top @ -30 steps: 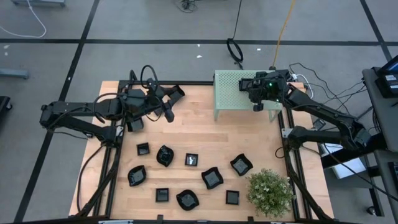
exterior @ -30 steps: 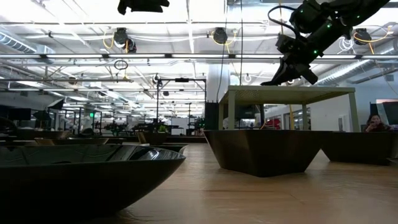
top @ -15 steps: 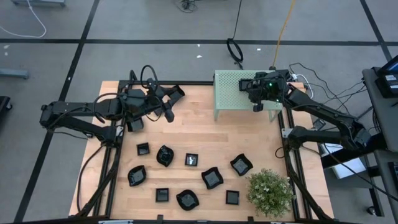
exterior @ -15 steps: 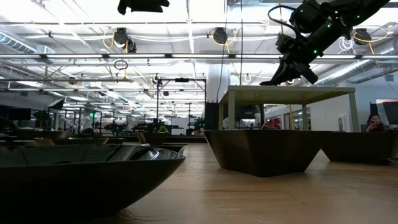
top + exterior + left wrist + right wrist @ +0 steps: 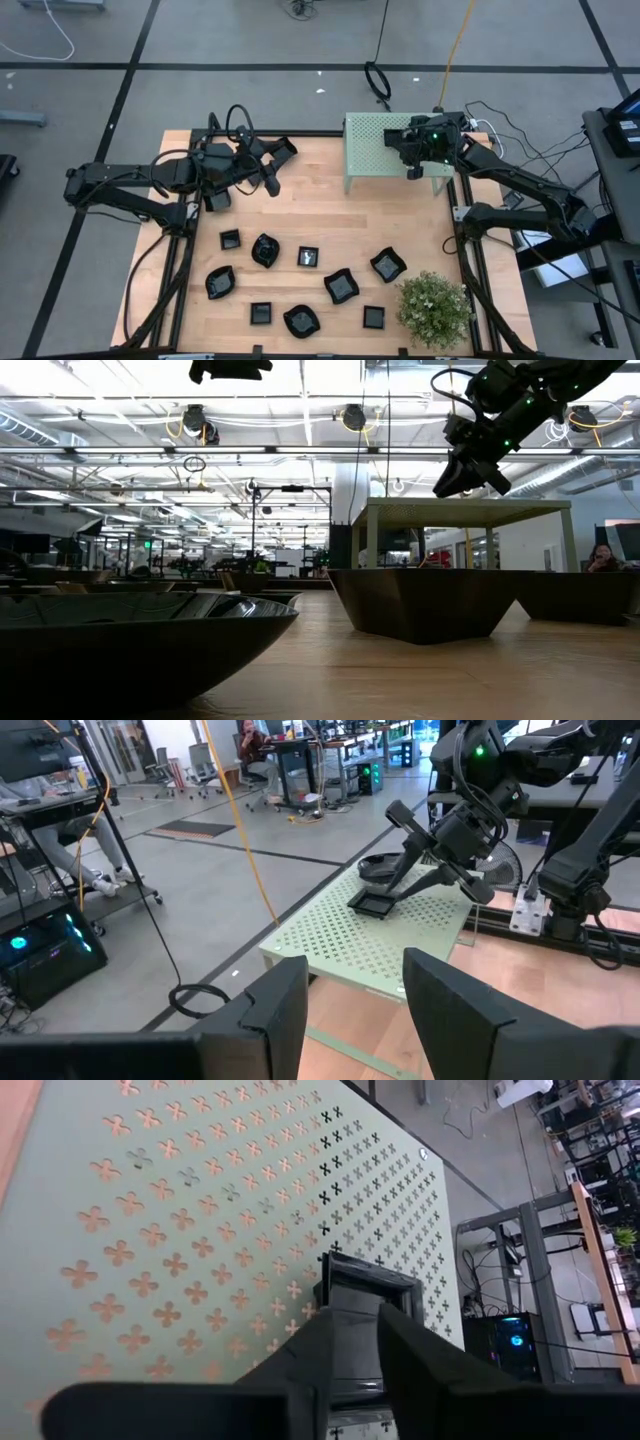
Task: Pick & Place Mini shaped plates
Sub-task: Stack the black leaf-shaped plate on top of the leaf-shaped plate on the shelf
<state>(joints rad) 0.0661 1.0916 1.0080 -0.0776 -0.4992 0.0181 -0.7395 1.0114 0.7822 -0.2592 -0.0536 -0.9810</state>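
Several small glossy black plates (image 5: 265, 250), square and wavy-rimmed, lie on the near half of the wooden table. One square plate (image 5: 378, 904) lies flat on the pale green perforated stand (image 5: 372, 150) at the far right. A second dark dish (image 5: 376, 868) sits just behind it. My right gripper (image 5: 412, 150) slants down over the stand, open, its fingers either side of the square plate's edge (image 5: 365, 1275). My left gripper (image 5: 277, 166) hangs open and empty above the table's far left part, pointing toward the stand. My right gripper has its two fingers (image 5: 425, 1350) astride the near edge of the square plate (image 5: 368, 1270), coming slanting from above. The plate lies flat on the stand's top. I cannot tell whether the fingers touch it.
A green bushy plant (image 5: 433, 310) stands at the near right corner. Bare wood lies between the stand and the row of plates. In the low view two plates (image 5: 130, 650) (image 5: 420, 600) fill the foreground before the stand's legs (image 5: 372, 540).
My right gripper has opened over the stand without moving away; in the low view its fingertips stand wider apart than before. My left arm has kept still.
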